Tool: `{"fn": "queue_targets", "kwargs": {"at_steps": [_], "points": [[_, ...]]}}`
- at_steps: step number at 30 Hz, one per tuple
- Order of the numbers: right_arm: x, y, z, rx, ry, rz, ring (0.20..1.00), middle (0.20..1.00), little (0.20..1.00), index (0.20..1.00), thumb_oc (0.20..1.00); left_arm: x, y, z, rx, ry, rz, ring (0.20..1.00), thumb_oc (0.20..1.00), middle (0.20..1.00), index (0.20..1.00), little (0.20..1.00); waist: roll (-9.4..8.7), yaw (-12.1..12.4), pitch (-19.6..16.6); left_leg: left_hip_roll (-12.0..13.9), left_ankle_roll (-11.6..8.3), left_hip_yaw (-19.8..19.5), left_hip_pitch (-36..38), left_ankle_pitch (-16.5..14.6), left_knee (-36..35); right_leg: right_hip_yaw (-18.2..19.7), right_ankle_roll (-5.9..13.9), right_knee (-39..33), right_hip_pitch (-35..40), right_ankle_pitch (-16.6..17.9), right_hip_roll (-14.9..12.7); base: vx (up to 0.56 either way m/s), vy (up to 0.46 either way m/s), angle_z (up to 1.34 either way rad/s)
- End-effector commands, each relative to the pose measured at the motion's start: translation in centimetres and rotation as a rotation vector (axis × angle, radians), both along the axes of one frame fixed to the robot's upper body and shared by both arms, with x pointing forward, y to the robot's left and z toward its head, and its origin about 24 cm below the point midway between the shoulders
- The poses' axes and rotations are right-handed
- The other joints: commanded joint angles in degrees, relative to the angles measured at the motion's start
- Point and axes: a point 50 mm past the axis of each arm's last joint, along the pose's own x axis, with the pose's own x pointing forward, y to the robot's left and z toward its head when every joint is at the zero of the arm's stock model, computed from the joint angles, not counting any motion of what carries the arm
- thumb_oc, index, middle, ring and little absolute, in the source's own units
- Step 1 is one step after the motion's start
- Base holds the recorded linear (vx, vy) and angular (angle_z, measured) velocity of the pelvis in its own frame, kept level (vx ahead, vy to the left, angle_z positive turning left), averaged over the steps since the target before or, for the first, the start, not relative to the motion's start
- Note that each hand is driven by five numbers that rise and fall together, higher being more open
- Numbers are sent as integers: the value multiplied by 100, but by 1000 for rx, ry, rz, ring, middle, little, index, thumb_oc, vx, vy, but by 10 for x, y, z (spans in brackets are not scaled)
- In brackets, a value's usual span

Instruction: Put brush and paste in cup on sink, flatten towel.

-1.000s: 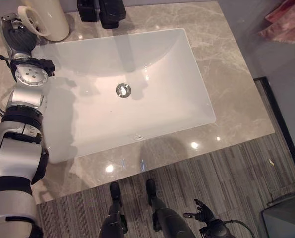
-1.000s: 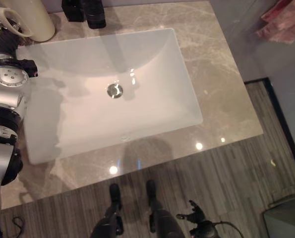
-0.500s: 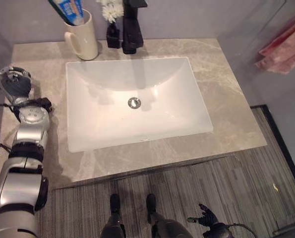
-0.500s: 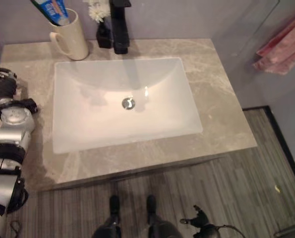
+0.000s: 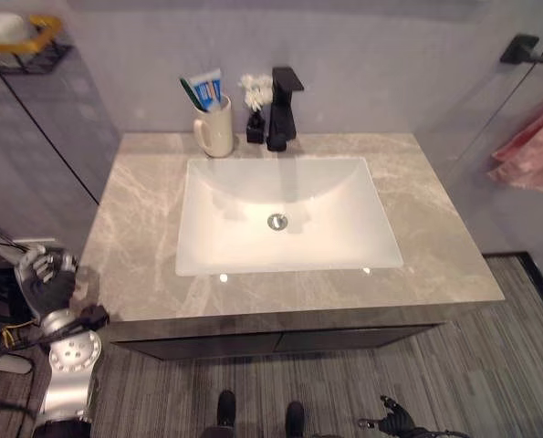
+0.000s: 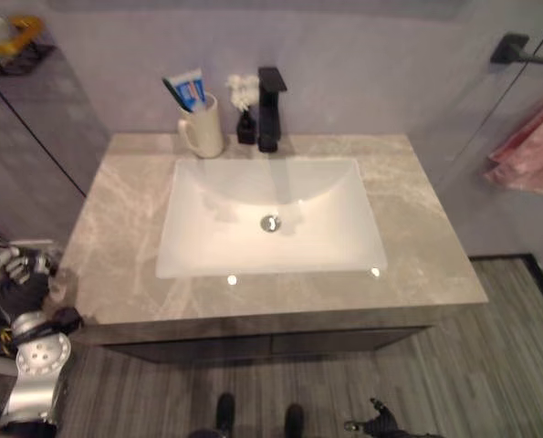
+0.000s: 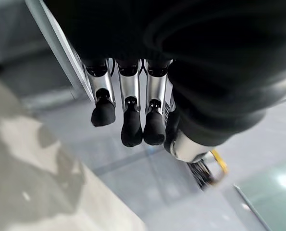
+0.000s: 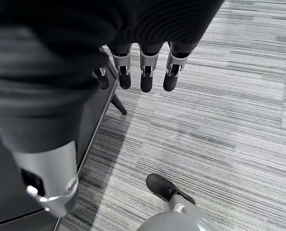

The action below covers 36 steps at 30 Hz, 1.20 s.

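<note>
Marble vanity surface [image 5: 143, 246] carries white sink [image 5: 287, 219]. Cream cup [image 5: 214, 130] at back-left sink corner, beside black faucet [image 5: 282, 108], holds toothpaste [image 5: 207, 89] and brush [image 5: 190, 93]. Pink towel [image 5: 529, 157] hangs on right wall. Left hand [image 5: 43, 278] off surface's front-left edge, fingers [image 7: 131, 115] curled shut, empty. Right hand [image 8: 143, 62] low over floor, fingers relaxed, empty.

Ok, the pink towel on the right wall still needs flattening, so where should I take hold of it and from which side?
Grip the towel at its hanging lower edge, coming from the front with the right hand, the nearer one. It droops bunched below the black bar, so that free edge looks easiest to pinch and pull flat.
</note>
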Motion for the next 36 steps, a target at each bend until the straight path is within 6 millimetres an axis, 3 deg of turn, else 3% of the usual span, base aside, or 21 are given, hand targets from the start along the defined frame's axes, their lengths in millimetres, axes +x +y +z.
{"fn": "queue_targets", "kwargs": {"at_steps": [1,3,4,5,8,10,12,13,14,15,16,17,20,24,29,36], "points": [[10,-10,5,-31,-35,-7,1000,1000,1000,1000,1000,4,17,9,9,-68,72,200,200,200,200,200,-162,128,-18,395,-346,241,521,80,46,-142,374,-9,24,250,-142,30,-43,6],[9,-11,5,-36,-33,-9,1000,1000,1000,1000,1000,-1,20,0,-16,-35,90,200,200,200,200,200,-140,134,-16,396,-346,235,571,89,46,-144,364,-9,80,231,-133,30,-32,7],[11,-11,6,-43,-36,-4,1000,1000,1000,1000,1000,-14,24,-33,-140,65,145,200,200,200,200,200,-94,160,-38,395,-339,226,643,113,46,-169,345,-9,170,191,-130,21,-27,12],[11,-12,6,-43,-35,-4,1000,1000,1000,1000,1000,-14,24,-33,-142,65,143,200,200,200,200,200,-88,160,-31,397,-339,224,651,111,46,-171,344,-9,179,188,-129,35,-43,9],[16,-11,7,-51,-44,5,1000,1000,1000,1000,1000,-42,10,-99,-425,243,195,200,200,200,200,200,1,155,-19,382,-303,225,756,156,95,-165,306,-9,299,145,-121,3,-24,7],[16,-12,7,-53,-43,4,1000,1000,1000,1000,1000,-44,6,-107,-441,290,174,200,200,200,200,200,17,147,-2,372,-298,215,765,159,115,-175,304,-9,319,139,-130,-4,-3,2],[20,-14,9,-61,-48,17,1000,1000,1000,1000,1000,-83,-35,-176,-776,583,166,200,200,200,200,200,85,15,88,256,-228,118,671,97,316,-105,288,-9,290,179,-155,-83,7,-1],[20,-15,9,-62,-49,17,1000,1000,1000,1000,1000,-82,-34,-176,-778,582,164,200,200,200,200,200,89,15,92,256,-227,113,668,90,323,-109,289,-9,291,177,-155,-85,27,-3],[21,-17,10,-67,-45,23,1000,1000,1000,1000,1000,-91,-47,-189,-836,677,136,200,200,200,200,200,100,-20,113,183,-200,10,609,56,374,-70,286,-9,264,198,-166,-50,25,-3],[24,-17,11,-61,-47,34,1000,1000,1000,1000,1000,-104,-61,-201,-896,801,79,329,329,329,329,329,104,-66,126,103,-155,-155,551,0,436,-6,283,-9,229,223,-176,-69,35,-3],[24,-18,11,-59,-37,43,1000,1000,1000,1000,1000,-111,-70,-208,-906,910,3,1000,1000,1000,1000,1000,104,-94,133,-4,-103,-342,487,-88,521,67,279,-9,184,254,-182,-52,27,-7],[25,-19,11,-55,-27,54,1000,1000,1000,1000,1000,-126,-80,-216,-924,1039,-59,1000,1000,1000,1000,1000,94,-95,153,-143,-53,-568,452,-223,655,193,268,-9,153,272,-167,-38,27,-15],[22,-13,7,-23,37,119,1000,1000,1000,1000,1000,-150,-99,-225,-869,1305,-192,1000,1000,1000,1000,1000,20,-102,50,-792,210,-1399,358,-676,1085,810,224,-9,-45,412,-25,21,33,-78],[13,-15,4,-18,82,112,1000,1000,1000,1000,1000,-144,-112,-227,-739,1411,-362,1000,1000,1000,1000,1000,23,-89,-10,-822,319,-1321,526,-768,1010,1073,256,-9,-48,532,48,22,80,-76],[9,-14,2,11,85,45,1000,1000,1000,1000,1000,-111,-119,-222,-531,1425,-579,1000,1000,1000,1000,1000,-22,-119,23,-869,412,-1173,715,-812,764,1180,367,3,-204,738,-24,-79,101,-20],[5,-9,-2,42,109,7,1000,1000,1000,1000,1000,-86,-113,-215,-423,1403,-641,1000,1000,1000,1000,1000,-79,-149,109,-1043,579,-1019,878,-925,803,1363,481,148,-347,913,-115,-86,113,-20]]}}
